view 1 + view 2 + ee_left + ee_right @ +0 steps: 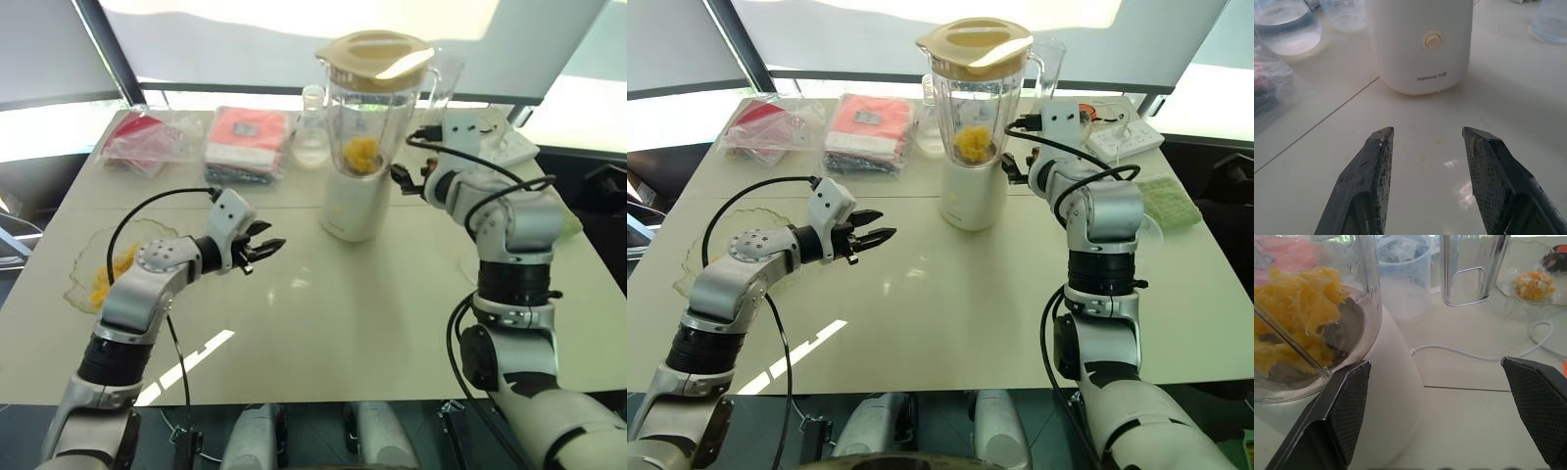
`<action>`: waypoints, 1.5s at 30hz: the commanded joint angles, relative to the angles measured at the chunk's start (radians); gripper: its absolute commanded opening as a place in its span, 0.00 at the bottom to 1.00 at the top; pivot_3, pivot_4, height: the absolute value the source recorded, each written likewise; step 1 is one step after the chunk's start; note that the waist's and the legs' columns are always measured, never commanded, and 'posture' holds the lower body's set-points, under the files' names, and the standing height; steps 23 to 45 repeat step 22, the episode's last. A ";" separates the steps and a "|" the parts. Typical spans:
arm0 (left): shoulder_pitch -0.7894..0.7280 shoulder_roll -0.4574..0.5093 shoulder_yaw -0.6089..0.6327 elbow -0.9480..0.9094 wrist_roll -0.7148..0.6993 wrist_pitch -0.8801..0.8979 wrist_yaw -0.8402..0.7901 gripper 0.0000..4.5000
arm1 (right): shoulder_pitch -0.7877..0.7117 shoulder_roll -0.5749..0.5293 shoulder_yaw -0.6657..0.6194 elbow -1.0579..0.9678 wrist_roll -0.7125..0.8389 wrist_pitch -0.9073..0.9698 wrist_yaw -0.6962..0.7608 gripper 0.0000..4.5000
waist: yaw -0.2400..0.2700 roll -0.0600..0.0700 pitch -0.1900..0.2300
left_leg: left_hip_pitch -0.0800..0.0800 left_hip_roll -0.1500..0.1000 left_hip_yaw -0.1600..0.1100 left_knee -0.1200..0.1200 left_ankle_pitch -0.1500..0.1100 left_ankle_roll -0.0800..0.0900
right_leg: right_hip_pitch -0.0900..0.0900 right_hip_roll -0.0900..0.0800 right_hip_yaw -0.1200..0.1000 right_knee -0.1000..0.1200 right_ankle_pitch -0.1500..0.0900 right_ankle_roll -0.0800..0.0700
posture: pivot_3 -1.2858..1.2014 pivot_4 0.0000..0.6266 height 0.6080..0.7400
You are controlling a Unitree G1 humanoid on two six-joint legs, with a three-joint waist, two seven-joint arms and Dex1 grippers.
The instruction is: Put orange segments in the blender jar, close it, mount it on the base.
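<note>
At the centre of the far half of the table point(323, 323), the blender jar point(377, 122) stands upright, seated on the base point(355, 206). A flat cream lid point(377, 54) covers the jar's rim. The orange segments point(361, 153) lie in a loose yellow heap at the narrow bottom of the jar, against its clear wall. The base is cream-white, with a round button point(1432, 40) and a printed brand name on the side facing the left arm.

The right tool point(404, 178) is just beside the jar, level with its lower part and the top of the base. Its two black fingers point(1342, 416) are spread wide, one close against the jar wall and base shoulder, the other well out to the side; nothing is between them and they hold nothing.

The left tool point(263, 251) hovers above bare table, apart from the base and pointing toward it. Its fingers point(1369, 181) stand partly open with a clear gap between them, and they are empty.

A shallow clear glass bowl point(88, 269) with more yellow fruit pieces sits at the table's left edge, beside the left forearm. Along the far edge lie two clear bags, one with red contents point(142, 137) and one with pink contents point(247, 142), then a small clear glass bottle point(312, 132) just beside the jar. A white power strip point(1125, 137) lies behind the right arm, and a green cloth point(1171, 201) lies near the right edge.
</note>
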 commanded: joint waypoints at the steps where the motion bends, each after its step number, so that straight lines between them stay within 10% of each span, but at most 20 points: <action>1: -0.016 0.008 0.007 -0.016 -0.006 -0.023 -0.014 0.51 | 0.024 -0.026 -0.018 -0.128 0.004 0.044 0.000 0.99 | 0.000 0.000 0.000 | 0.000 0.000 0.000 0.000 0.000 0.000 | 0.000 0.000 0.000 0.000 0.000 0.000 | 0.52 0.24 1.00; 13: -0.046 0.012 0.129 -0.022 -0.135 0.006 -0.049 0.51 | 0.257 -0.138 -0.113 -0.473 0.065 0.135 0.109 0.99 | 0.015 0.000 0.000 | -0.001 -0.001 0.000 0.001 0.000 0.000 | 0.000 0.000 0.000 0.000 0.000 0.000 | 0.52 0.24 1.00; 22: 0.051 0.028 0.173 -0.077 -0.205 0.063 -0.028 0.51 | 0.786 -0.231 -0.418 -0.741 0.460 -0.097 0.621 0.99 | 0.033 -0.001 0.000 | -0.001 -0.001 -0.002 0.001 -0.001 0.001 | 0.003 0.000 -0.001 -0.004 -0.001 0.001 | 0.52 0.24 1.00; 45: 0.051 0.028 0.173 -0.077 -0.205 0.063 -0.028 0.51 | 0.786 -0.231 -0.418 -0.741 0.460 -0.097 0.621 0.99 | 0.033 -0.001 0.000 | -0.001 -0.001 -0.002 0.001 -0.001 0.001 | 0.003 0.000 -0.001 -0.004 -0.001 0.001 | 0.52 0.24 1.00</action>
